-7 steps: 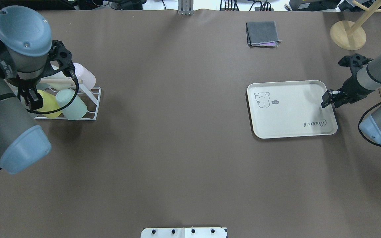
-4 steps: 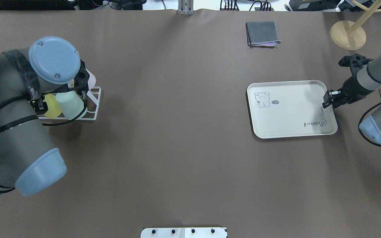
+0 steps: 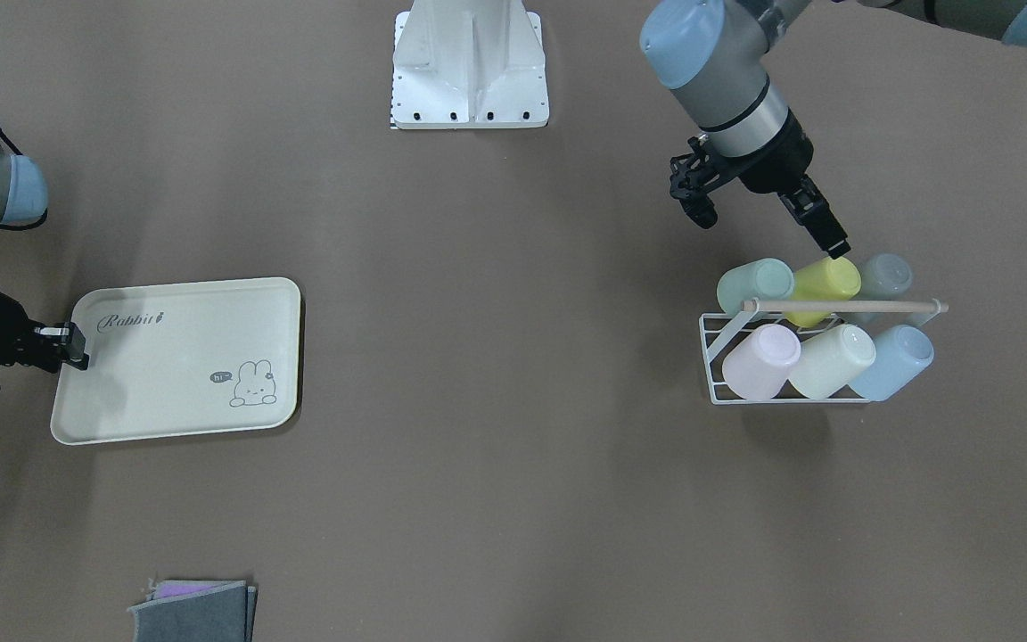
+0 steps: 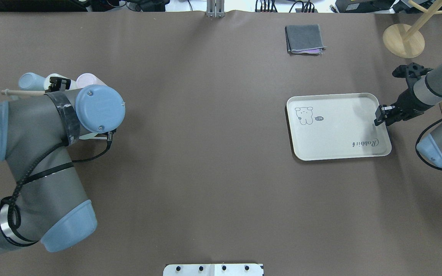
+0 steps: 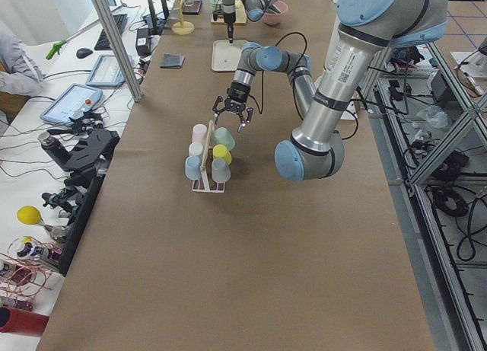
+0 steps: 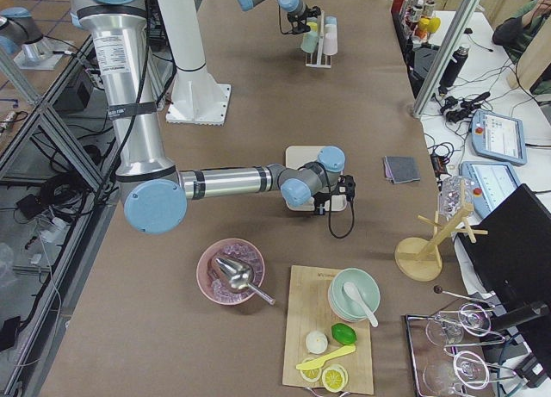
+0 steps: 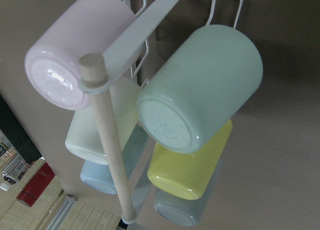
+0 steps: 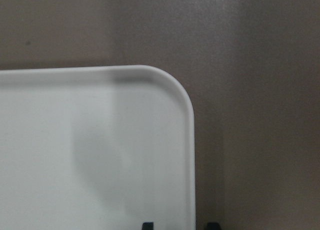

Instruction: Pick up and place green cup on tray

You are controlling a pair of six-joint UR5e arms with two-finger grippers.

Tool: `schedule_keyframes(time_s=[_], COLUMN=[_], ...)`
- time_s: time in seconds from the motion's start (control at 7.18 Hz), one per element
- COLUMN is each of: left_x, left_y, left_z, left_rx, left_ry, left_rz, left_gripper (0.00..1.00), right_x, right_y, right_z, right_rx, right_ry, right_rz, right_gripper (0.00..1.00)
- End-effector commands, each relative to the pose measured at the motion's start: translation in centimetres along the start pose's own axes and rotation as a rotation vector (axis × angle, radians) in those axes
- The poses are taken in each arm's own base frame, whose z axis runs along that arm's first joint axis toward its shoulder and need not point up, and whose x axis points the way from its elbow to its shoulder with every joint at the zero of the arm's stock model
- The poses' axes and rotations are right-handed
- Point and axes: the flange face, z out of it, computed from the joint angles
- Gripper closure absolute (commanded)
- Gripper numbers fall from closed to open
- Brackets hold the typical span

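The green cup [image 3: 756, 283] lies on its side in the white wire rack [image 3: 711, 355], at the end of the row nearer the robot. It shows in the left wrist view [image 7: 200, 88], base toward the camera. My left gripper [image 3: 830, 239] hovers just above that row, over the green and yellow cups, and touches nothing. It looks open; no fingers show in its wrist view. My arm hides it in the overhead view. The cream tray [image 4: 332, 147] lies on my right side. My right gripper [image 4: 382, 115] is closing, with a fingertip [image 8: 146, 224] on each side of the tray's rim [image 8: 190, 140].
The rack also holds a yellow cup [image 3: 825, 278], a grey-blue cup [image 3: 886, 275], a pink cup [image 3: 761, 360], a cream cup [image 3: 830, 360] and a light blue cup [image 3: 892, 361] under a wooden rod [image 3: 843, 306]. A folded grey cloth [image 4: 304, 39] and a wooden stand [image 4: 403, 40] lie far back.
My left arm has swung right and toward me over the rack, and now hides the green and yellow cups from the overhead view. The right gripper has barely moved.
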Motion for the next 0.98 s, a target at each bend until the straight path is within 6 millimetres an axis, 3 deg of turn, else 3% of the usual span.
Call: schedule_keyframes(time_s=[0.0,0.14,0.28,0.56,0.7,0.84], left_x=[0.4,1.3,1.5,1.5,2.5,2.1], left_y=[-3.1,-5.4,-5.4,-5.6,-6.6,-7.2], left_z=[0.7,0.1,0.2,-0.7,-0.9,-1.1], left_rx=[-0.062,-0.071,-0.086,-0.092,-0.094,-0.114], left_ry=[-0.024,-0.04,-0.051,-0.092,-0.097,-0.122], left_rz=[0.213,0.305,0.332,0.395,0.415,0.423], left_gripper=[0.02,0.03,0.03,0.03,0.03,0.03], right_x=[0.3,0.3,0.4,0.4,0.6,0.7], right_y=[0.2,0.2,0.3,0.3,0.3,0.4], right_z=[0.1,0.1,0.2,0.2,0.3,0.3], right_rx=[-0.005,-0.006,-0.007,-0.008,-0.009,-0.008], right_ry=[0.002,0.001,0.002,0.003,0.005,0.007], right_rz=[0.001,0.001,0.001,0.002,0.002,0.003], right_gripper=[0.58,0.59,0.66,0.68,0.7,0.7])
